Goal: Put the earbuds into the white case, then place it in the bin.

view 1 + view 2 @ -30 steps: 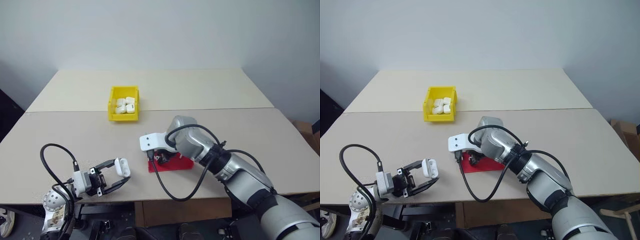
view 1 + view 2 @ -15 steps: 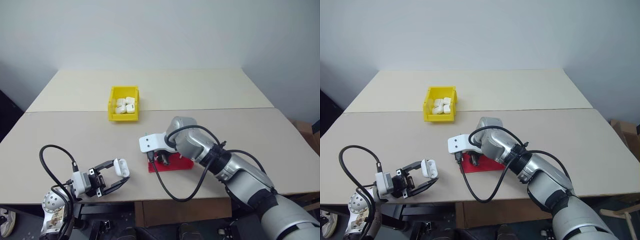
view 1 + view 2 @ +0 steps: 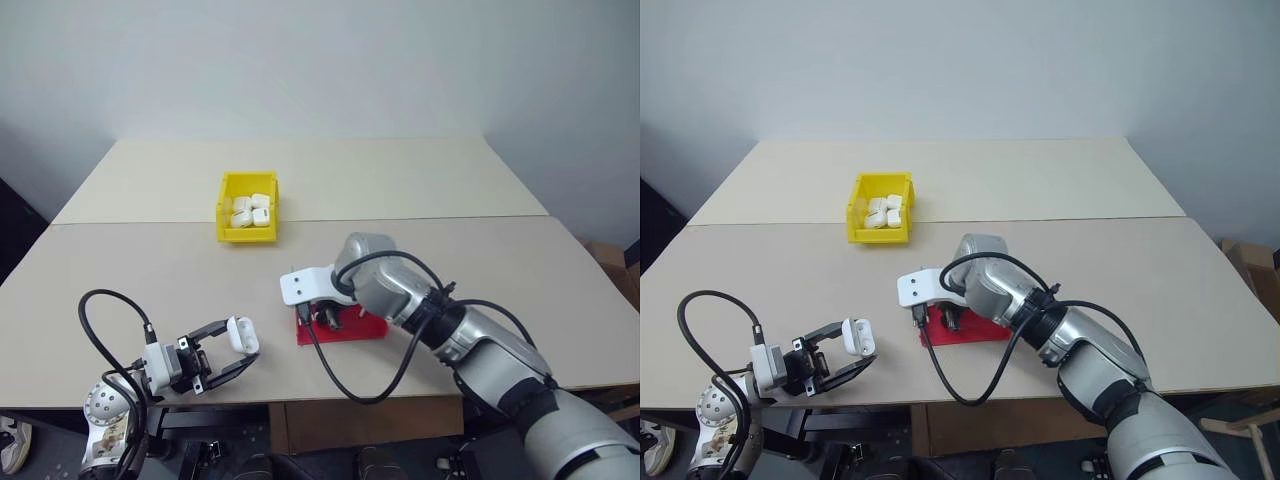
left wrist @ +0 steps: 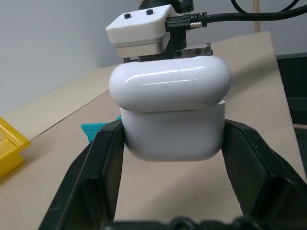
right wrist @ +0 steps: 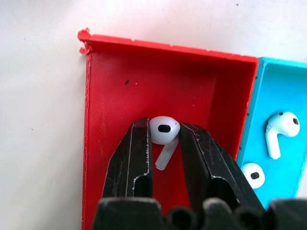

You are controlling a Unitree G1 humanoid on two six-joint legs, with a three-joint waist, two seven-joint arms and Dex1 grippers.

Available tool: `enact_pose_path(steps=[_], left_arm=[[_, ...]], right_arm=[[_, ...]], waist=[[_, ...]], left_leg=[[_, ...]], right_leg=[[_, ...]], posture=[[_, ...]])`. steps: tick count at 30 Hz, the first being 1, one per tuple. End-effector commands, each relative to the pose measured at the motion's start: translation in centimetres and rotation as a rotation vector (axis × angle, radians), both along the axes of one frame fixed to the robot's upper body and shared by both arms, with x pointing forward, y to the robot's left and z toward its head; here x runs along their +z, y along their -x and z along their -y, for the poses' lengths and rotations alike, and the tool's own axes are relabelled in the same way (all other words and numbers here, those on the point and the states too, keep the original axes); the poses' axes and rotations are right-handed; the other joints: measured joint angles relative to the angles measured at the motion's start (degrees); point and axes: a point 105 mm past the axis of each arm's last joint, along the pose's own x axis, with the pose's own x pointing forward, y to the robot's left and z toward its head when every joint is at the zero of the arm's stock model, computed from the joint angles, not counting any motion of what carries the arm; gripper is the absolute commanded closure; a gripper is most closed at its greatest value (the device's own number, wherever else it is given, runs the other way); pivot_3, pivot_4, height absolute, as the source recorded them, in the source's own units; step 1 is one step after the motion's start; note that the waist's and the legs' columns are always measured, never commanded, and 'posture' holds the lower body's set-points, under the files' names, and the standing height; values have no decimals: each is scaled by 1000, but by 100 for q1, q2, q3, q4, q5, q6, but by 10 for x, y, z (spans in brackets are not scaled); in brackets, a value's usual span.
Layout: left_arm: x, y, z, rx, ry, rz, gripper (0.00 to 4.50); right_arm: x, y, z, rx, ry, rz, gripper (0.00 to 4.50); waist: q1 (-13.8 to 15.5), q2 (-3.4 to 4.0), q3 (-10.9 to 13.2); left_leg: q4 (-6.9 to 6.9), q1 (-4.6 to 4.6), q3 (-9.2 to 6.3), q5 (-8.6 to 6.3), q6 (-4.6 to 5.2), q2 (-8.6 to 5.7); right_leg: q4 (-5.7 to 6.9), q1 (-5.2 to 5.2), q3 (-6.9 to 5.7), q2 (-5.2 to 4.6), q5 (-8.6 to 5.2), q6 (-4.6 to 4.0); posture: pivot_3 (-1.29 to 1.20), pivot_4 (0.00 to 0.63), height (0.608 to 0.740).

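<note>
Pinching an earbud between its two black fingers, the right gripper points steeply down into the red compartment of the flat tray, which lies near the front edge of the table, a little right of its middle. The bud's rounded head sits squeezed between the fingertips, its short stem hanging beside them over the red floor. In the blue compartment that shares a wall with the red one lie two more earbuds, apart from the gripper.

Toward the front left corner of the table, the left gripper is clamped on the white case, one finger on either side of its lower half. The case stands upright in that grip with its rounded lid raised slightly ajar, a thin dark seam showing between lid and body. It is held above the tabletop, well apart from the tray.

The yellow bin stands farther back, left of the table's middle, across the seam where the two tabletops meet. Several white cases lie inside it.
</note>
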Motion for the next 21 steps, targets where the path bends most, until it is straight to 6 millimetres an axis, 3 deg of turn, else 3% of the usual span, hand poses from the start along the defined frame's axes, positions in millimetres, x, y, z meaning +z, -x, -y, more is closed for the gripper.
enact_pose_path(steps=[1, 4, 7, 11, 13, 18, 21], left_arm=[[14, 1, 4, -22, 8, 59, 1728], [27, -1, 9, -32, 52, 88, 1728], [48, -1, 18, -51, 138, 115, 1728], [76, -4, 33, -101, 253, 114, 1728], [87, -5, 44, -157, 302, 92, 1728], [104, -10, 72, -304, 351, 39, 1728], [110, -12, 86, -372, 354, 6, 1728]], right_arm=[[21, 5, -3, 28, -53, 34, 3840], [48, 9, 9, -6, -146, 43, 3840], [91, 13, 27, -67, -326, 65, 3840], [154, 19, 48, -105, -708, 99, 3840], [172, 31, 58, -39, -885, 121, 3840], [182, 69, 67, 193, -1159, 216, 3840], [178, 76, 67, 218, -1227, 198, 3840]], waist=[[0, 0, 0], [21, 0, 0], [61, -2, 1], [64, -3, 2], [52, -3, 2], [27, -5, 1], [-13, -2, 3]], left_leg=[[0, 0, 0, 0, 0, 0], [0, -5, 0, 0, 0, 0], [0, -9, 0, 0, 0, -1], [-1, -6, -1, 0, -1, -1], [-3, -3, -3, 0, 0, -1], [-8, 2, -7, 0, 0, -5], [-6, 3, -8, 1, 0, -6]], right_leg=[[0, 0, 0, 0, 0, 0], [0, -3, 0, -1, 0, 0], [-3, -3, -2, -4, 0, 1], [-7, 2, -3, -5, -1, 2], [-5, 3, -3, -2, 0, 2], [-15, 17, -3, -2, -2, 6], [-7, 15, 1, 0, -3, 11]], posture=[[0, 150, 740], [0, 150, 740], [0, 150, 740], [0, 150, 740], [0, 150, 740], [0, 150, 740], [0, 150, 740]])
